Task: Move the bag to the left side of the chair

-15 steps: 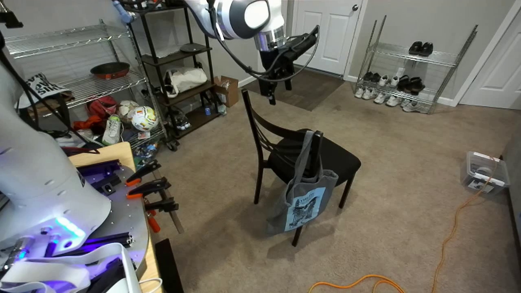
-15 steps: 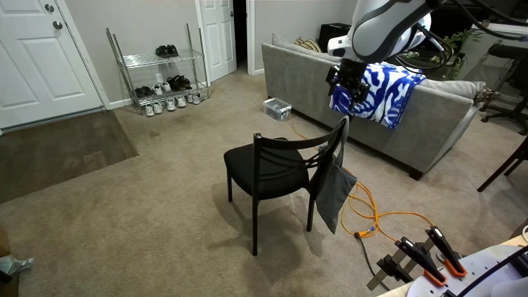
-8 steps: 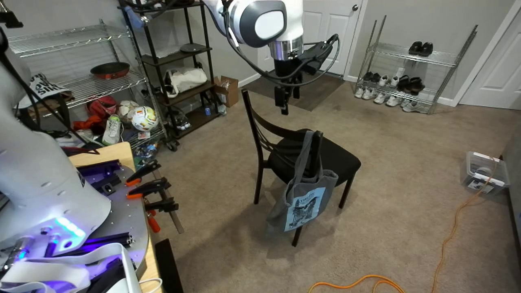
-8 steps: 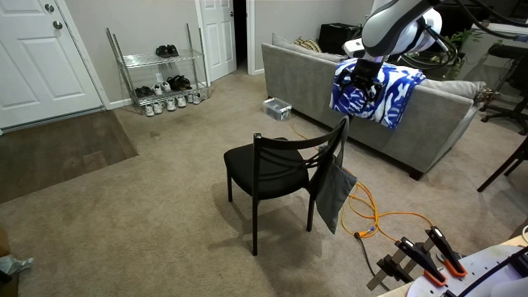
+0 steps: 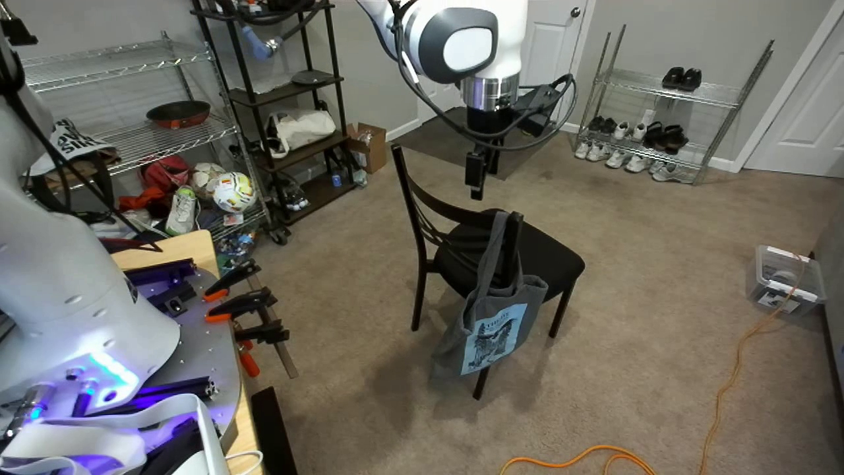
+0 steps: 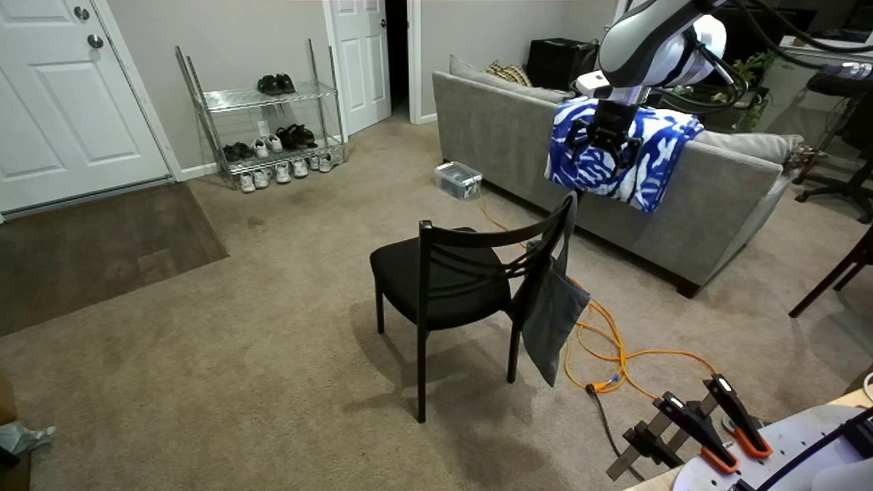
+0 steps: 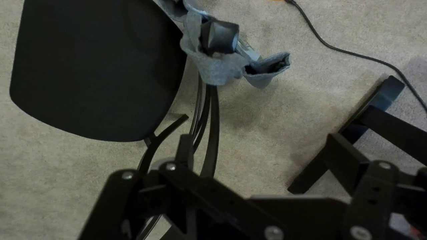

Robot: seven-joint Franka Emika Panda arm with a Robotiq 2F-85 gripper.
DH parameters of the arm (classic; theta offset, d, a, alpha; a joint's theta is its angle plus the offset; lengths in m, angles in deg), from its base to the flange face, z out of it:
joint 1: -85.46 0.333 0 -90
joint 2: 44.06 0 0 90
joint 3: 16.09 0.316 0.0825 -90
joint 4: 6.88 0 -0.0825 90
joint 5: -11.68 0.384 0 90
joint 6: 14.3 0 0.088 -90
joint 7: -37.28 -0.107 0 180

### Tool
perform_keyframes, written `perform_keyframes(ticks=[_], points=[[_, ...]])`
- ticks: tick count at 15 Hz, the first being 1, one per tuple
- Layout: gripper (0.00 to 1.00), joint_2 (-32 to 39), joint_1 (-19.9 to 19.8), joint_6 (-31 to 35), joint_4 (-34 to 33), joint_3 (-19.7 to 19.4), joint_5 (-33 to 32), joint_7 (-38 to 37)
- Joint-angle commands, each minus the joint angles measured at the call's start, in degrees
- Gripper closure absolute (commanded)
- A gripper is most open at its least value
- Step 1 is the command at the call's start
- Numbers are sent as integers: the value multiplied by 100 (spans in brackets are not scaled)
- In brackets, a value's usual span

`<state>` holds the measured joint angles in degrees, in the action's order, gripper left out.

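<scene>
The blue-grey bag [image 5: 498, 333] hangs by its handles over one backrest post of the black chair [image 5: 550, 260], on the near post in this exterior view. In an exterior view the bag [image 6: 554, 320] hangs on the right post of the chair [image 6: 447, 273]. My gripper [image 5: 484, 178] is open and empty above the chair's backrest, apart from the bag; it also shows in an exterior view [image 6: 603, 153]. In the wrist view the bag's handle [image 7: 217, 68] loops round the post top, above and left of the open gripper [image 7: 262, 150], beside the chair seat [image 7: 96, 70].
An orange cord [image 6: 617, 348] lies on the carpet by the bag. Clamps [image 6: 699, 426] stick out from the robot's table. A grey sofa [image 6: 498, 129] stands behind. A black shelf [image 5: 297, 152] and a clear bin [image 5: 788, 280] stand farther off.
My gripper has moved right and down in both exterior views, coming closer to the post where the bag hangs. It has stayed open. The bag and the chair have not moved.
</scene>
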<state>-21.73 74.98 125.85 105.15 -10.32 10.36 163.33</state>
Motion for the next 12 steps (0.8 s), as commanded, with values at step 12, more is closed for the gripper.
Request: perform_keyframes(ticks=[12], points=[[0,1416,84,-580,-1585,-76,-106,182]])
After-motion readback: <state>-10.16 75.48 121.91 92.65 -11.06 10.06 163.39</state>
